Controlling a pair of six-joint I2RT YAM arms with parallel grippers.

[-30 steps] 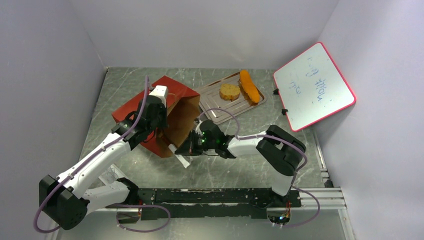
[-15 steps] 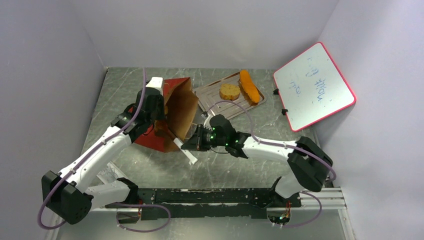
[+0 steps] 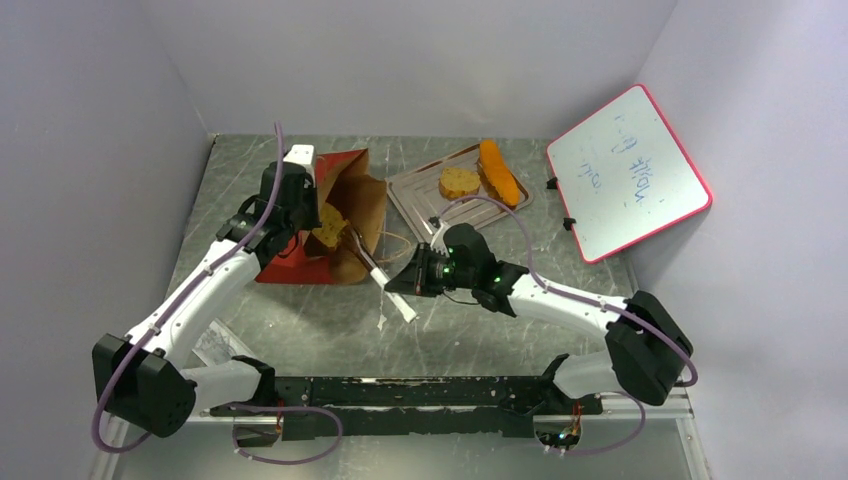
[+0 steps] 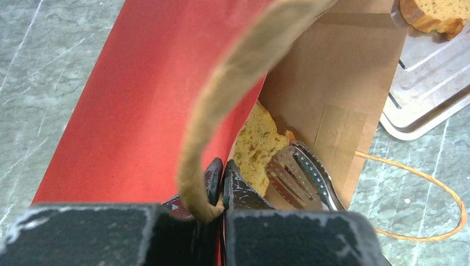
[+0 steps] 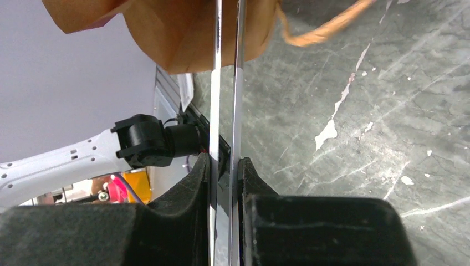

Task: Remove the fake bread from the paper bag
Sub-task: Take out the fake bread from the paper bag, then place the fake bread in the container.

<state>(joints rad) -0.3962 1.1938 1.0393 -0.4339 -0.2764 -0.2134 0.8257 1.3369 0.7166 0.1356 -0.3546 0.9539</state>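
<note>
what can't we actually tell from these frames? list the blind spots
Bread count in the paper bag: top external and left wrist show one bread piece; the bag walls hide the rest.
Whether the tongs pinch that piece: left wrist shows the tips beside it, contact unclear; in right wrist, the tips are out of frame.
Whiteboard writing: too small, top external.
Slice on the tray: cut off by left wrist's top edge.

walls point(image 3: 420, 60) — plain pale grey | tabletop point(image 3: 460, 338) — scratched grey marble | even light

Bread piece point(image 4: 256, 145) largely behind the red wall of the paper bag point(image 4: 149, 94)
</note>
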